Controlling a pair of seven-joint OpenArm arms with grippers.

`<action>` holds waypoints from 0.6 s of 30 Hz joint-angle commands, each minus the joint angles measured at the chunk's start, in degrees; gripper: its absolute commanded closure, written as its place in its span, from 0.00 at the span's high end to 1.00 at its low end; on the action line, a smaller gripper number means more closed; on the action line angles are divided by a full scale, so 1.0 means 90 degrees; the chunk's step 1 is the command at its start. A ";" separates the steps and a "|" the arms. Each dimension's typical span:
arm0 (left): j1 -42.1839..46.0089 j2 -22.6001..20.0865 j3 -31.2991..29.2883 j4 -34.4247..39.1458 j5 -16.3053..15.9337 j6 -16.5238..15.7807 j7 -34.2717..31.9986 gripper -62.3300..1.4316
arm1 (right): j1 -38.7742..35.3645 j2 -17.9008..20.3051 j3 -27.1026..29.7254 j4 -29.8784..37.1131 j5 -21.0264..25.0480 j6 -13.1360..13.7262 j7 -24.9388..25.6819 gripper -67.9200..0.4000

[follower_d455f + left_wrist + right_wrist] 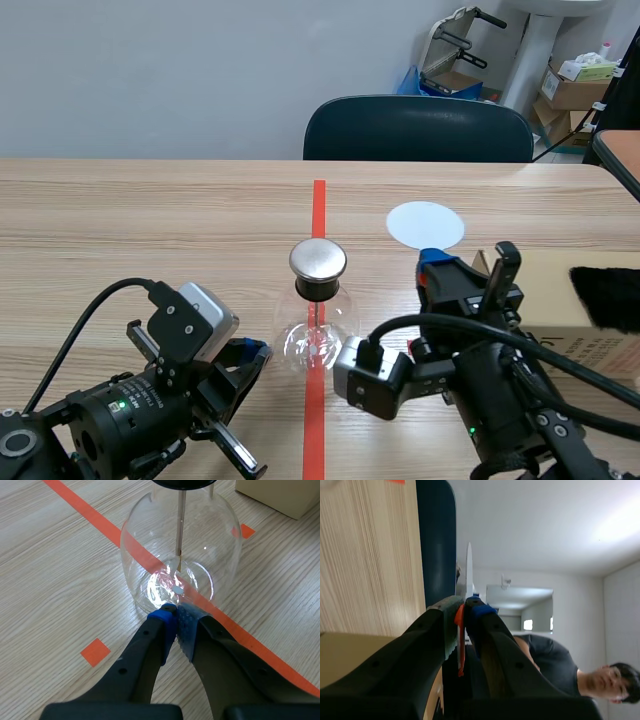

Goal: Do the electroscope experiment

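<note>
The electroscope, a clear glass flask (pixel 317 338) with a round metal cap (pixel 318 260), stands on the red tape line at the table's middle. Its rod (pixel 181 525) runs down to the foil leaves (pixel 176 582). My left gripper (pixel 175 616) is shut on nothing, its tips at the foot of the flask (pixel 150 545); in the scene view the left gripper (pixel 255 352) lies low to the flask's left. My right gripper (pixel 440 265) is turned on its side to the right of the flask, shut on the orange-red handle (pixel 460 645) of a white disc (pixel 425 223), which shows edge-on (pixel 468 572) ahead of the right gripper (pixel 464 605).
A cardboard box (pixel 560 300) with a black furry cloth (pixel 607 297) on it sits at the right, close behind the right arm. A dark chair (pixel 418 128) stands at the table's far edge. A person (pixel 555 665) shows in the right wrist view's background.
</note>
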 commanded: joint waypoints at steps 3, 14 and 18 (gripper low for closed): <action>-0.0034 0.0049 -0.0024 0.0073 -0.0039 0.0012 -0.0087 0.05 | 0.0070 0.0034 0.0019 0.0114 -0.0010 -0.0090 -0.0600 0.02; -0.0034 0.0049 -0.0024 0.0073 -0.0039 0.0012 -0.0087 0.05 | 0.0070 0.0102 0.0027 0.0121 -0.0012 -0.0136 -0.1562 0.02; -0.0034 0.0049 -0.0024 0.0073 -0.0039 0.0012 -0.0087 0.05 | 0.0070 0.0124 0.0051 0.0121 -0.0034 -0.0282 -0.1528 0.02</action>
